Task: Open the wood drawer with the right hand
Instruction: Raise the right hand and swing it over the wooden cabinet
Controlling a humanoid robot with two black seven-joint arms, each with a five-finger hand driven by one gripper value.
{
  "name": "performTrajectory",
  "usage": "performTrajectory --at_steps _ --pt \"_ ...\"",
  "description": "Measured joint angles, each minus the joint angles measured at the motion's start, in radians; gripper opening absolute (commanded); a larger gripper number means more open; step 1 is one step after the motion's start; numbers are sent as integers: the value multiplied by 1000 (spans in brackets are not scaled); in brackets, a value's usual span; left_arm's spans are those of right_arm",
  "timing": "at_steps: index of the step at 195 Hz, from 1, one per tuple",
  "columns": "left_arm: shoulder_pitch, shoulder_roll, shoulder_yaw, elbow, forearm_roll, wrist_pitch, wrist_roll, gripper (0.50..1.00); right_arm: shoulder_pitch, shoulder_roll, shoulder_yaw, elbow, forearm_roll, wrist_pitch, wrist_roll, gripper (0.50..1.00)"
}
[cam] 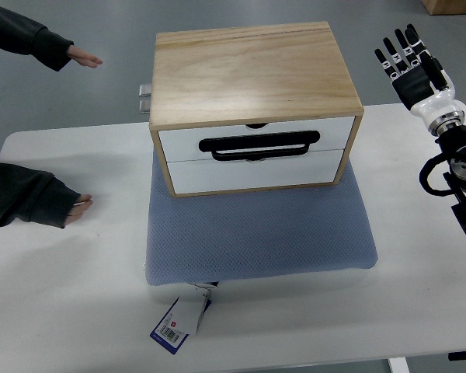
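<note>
A wooden box point(252, 74) with two white drawer fronts sits in the upper middle of the frame, resting on the back part of a blue-grey cushion point(256, 241) that lies on a white table point(70, 295). The upper drawer point(256, 138) carries a long black handle point(258, 145) across its face, with a small dark notch in the top edge above it; the lower drawer point(256, 172) lies just beneath. Both fronts sit flush with the wooden frame — shut. A small metal fitting point(144, 99) sticks out from the box's left side, near the top edge of the table.

The right hand point(410, 64) is at the upper right of the frame, well apart from the box and from the handle. Its black fingers point(394, 53) are straight and spread, pointing toward the top of the picture, and they hold nothing. The white wrist and dark forearm point(458, 171) run down along the right edge of the frame, over the table's right side.

On the left edge of the picture are a person's two arms in dark sleeves. One hand point(84, 57) is at the upper left, past the table's far edge, palm flat and fingers extended. The other hand point(79, 208) lies on the tabletop at middle left, mostly covered by its sleeve point(19, 198), apart from the cushion.

At the bottom, a paper tag point(179, 320) — white with a blue edge and a red mark — hangs from the cushion's front edge and lies on the table.
</note>
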Motion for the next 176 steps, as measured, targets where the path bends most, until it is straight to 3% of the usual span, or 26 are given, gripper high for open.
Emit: performTrajectory --at_steps 60,95,134,176 --pt "0 0 -1 0 0 1 0 1000 8 -5 -27 2 -1 -2 0 944" --pt "0 0 0 -1 0 1 0 1000 83 -74 -103 45 -43 -8 -3 944" --pt "0 0 0 -2 1 -6 0 1000 240 -220 -294 168 -273 -12 -19 944" --pt "0 0 0 -2 2 -8 0 1000 502 -411 -632 413 -450 -6 -127 944"
